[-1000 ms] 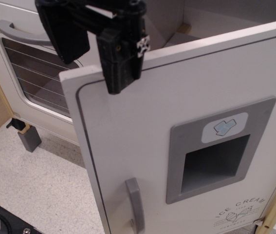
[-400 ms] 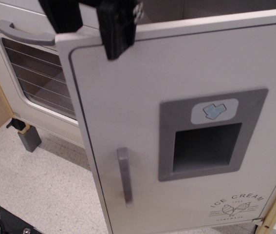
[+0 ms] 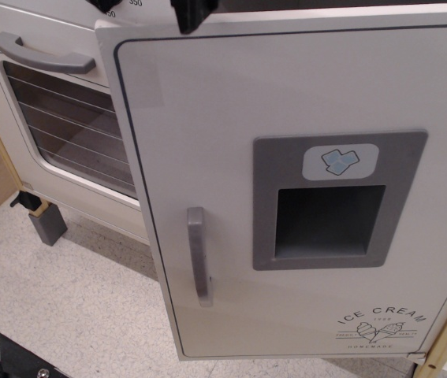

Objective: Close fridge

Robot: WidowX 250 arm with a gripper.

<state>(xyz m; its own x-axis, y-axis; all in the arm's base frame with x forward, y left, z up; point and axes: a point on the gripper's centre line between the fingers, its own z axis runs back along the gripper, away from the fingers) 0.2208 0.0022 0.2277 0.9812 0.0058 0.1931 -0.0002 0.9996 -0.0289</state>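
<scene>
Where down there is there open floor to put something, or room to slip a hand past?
Free: the speckled floor lower left, bordered by the oven door, the fridge door and a small grey block. Crowded: the top edge, where the pincer sits against the fridge door, mostly cut off.

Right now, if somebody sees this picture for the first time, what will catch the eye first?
The white fridge door fills most of the view; its grey dispenser panel with a blue ice icon sits right of centre, and a vertical grey handle sits lower left. Behind it on the left is the oven door with a window and a horizontal handle. Only a black bit of the gripper shows at the top edge.
</scene>
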